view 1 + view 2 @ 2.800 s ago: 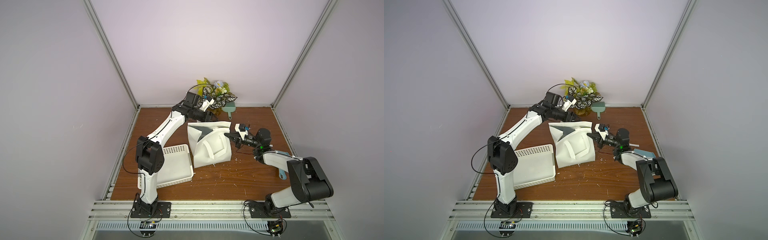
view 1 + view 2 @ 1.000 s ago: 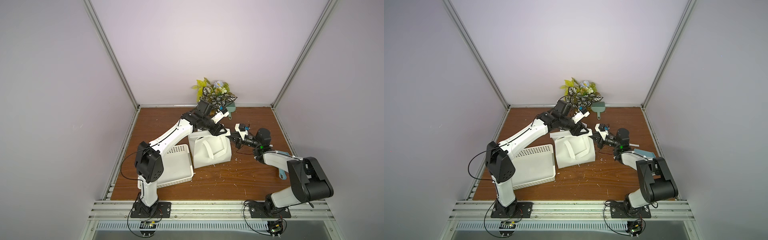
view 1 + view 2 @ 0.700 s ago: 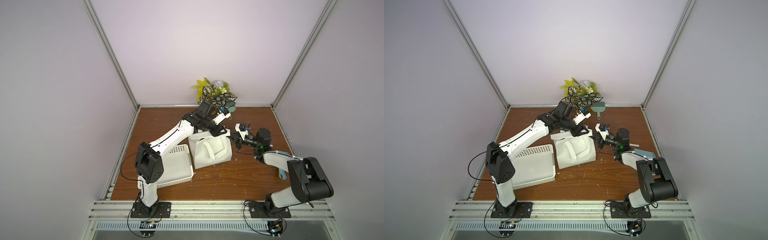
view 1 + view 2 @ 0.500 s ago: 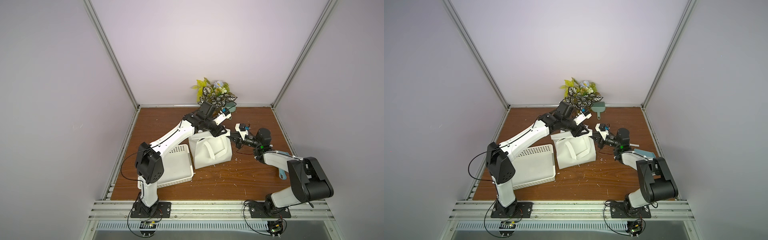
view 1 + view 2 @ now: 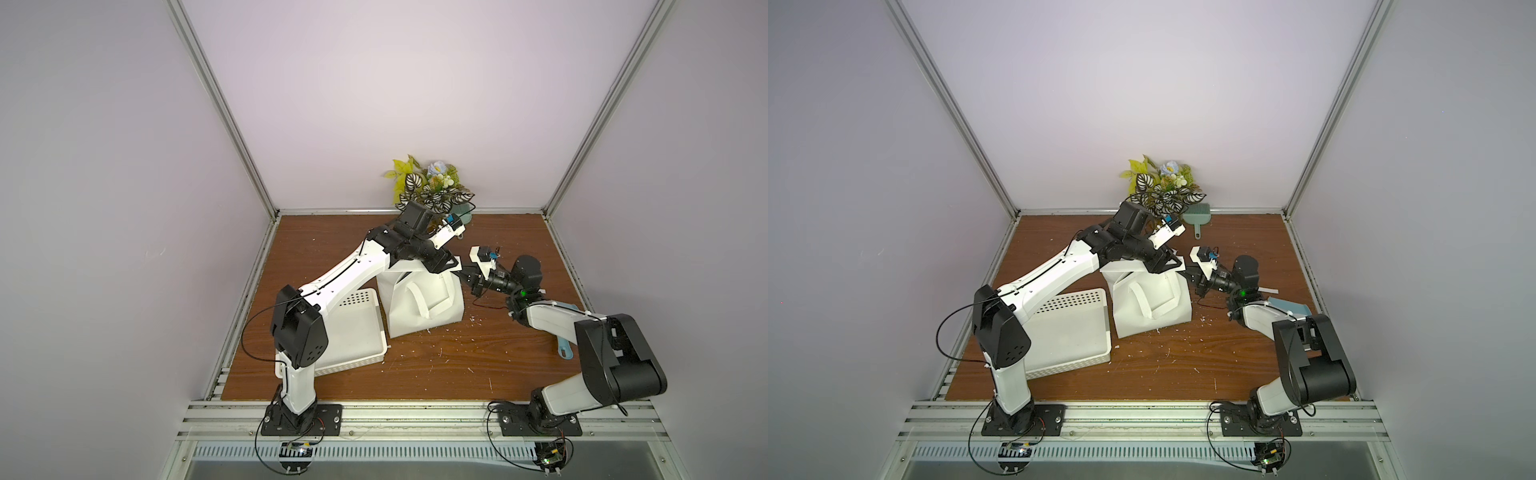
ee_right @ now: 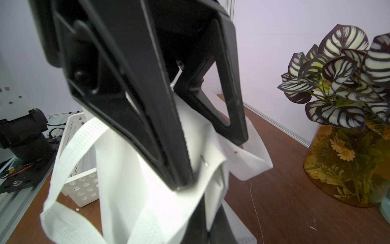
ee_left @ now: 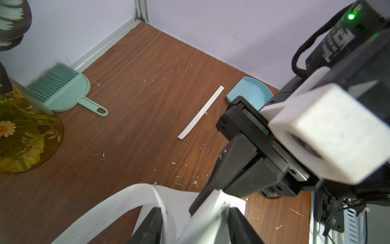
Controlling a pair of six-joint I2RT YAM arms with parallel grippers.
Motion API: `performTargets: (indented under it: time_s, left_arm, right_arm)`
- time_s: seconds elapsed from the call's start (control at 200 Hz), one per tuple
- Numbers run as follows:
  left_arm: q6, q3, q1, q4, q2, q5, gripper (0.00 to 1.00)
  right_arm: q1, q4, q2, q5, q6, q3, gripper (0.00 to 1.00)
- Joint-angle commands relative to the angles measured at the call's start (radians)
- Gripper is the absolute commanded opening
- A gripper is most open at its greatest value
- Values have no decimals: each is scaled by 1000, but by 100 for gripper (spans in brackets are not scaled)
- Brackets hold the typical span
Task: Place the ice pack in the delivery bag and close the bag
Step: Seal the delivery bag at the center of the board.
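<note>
Tabletop, in both top views: the delivery bag (image 5: 432, 307) (image 5: 1154, 303) stands upright at the middle of the frame on the brown table (image 5: 415, 365), one strap handle lying down its near face. A white perforated basket (image 5: 357, 297) (image 5: 1071, 303) sits just left of it. The left gripper (image 5: 444, 266) (image 5: 1167, 264) reaches in from the left to the bag's top edge. The right gripper (image 5: 464, 274) (image 5: 1187, 274) meets the bag's upper right corner. A potted plant (image 5: 432, 189) stands at the back wall above them. A green brush (image 5: 1196, 216) lies beside the plant, and a blue dustpan (image 5: 1289, 307) shows at the right, partly under the right arm.

Left wrist view: the left gripper (image 7: 195, 209) has its jaws partway apart, with white bag fabric and a strap between them; whether they pinch it I cannot tell. The right gripper (image 7: 202, 200) is closed tight on the bag's rim corner. On the table beyond lie the green brush (image 7: 63, 93), a white strip (image 7: 201, 112) and the blue dustpan (image 7: 251, 93).

Right wrist view: the left gripper (image 6: 211, 163) looms close, its fingers (image 6: 147, 126) spread over the bag's rim. The right gripper (image 6: 209, 211) clamps the rim fabric of the delivery bag (image 6: 126, 179).
</note>
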Motion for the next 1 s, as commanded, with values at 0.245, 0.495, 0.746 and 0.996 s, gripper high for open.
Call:
performTargets:
  time_s: [0.245,0.495,0.746,0.996]
  left_arm:
    - [32,-3,-22,-9,-3,-26,31]
    - [40,7,-48,-12,16,-95,30]
    - [37,11,-50,-12,21,-112,30]
    - [35,-43,-51,-12,-38,-89,57]
  right_arm:
    - [1,33,1,4,21,44,0]
    - [1,35,-1,5,25,43,0]
    - [2,36,-7,8,25,33,0]
    - [1,25,-1,8,15,38,0]
